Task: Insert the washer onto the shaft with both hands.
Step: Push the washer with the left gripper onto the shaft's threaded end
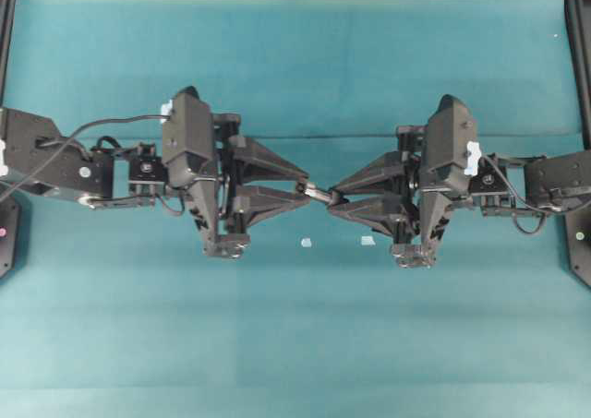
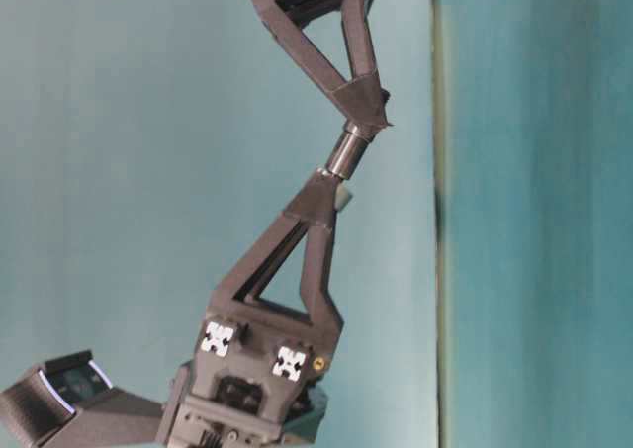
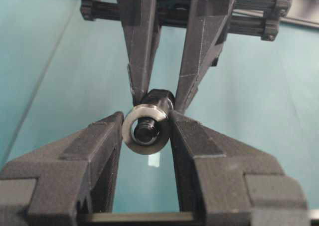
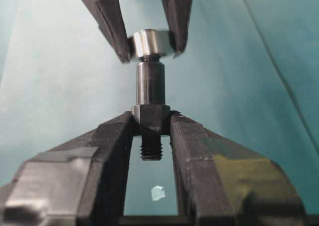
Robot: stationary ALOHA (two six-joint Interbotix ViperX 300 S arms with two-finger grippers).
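The silvery washer (image 3: pixel 130 136) is pinched at its rim between my left gripper's (image 3: pixel 147 122) fingers, so that gripper is shut on it. The dark shaft (image 4: pixel 150 86) is held by its hexagonal middle in my right gripper (image 4: pixel 150 122), which is shut on it, with the threaded end hanging behind the fingertips. The two grippers meet tip to tip above the table's middle, left gripper (image 1: pixel 301 188) against right gripper (image 1: pixel 334 198). The shaft's far end sits in the washer's (image 4: pixel 149 43) hole and shows through it in the left wrist view. From table level the shaft (image 2: pixel 346 153) bridges the two fingertips.
Two small white specks (image 1: pixel 307 243) (image 1: pixel 367 241) lie on the teal cloth (image 1: pixel 295 344) just in front of the grippers. Black frame rails (image 1: pixel 580 58) run along the left and right table edges.
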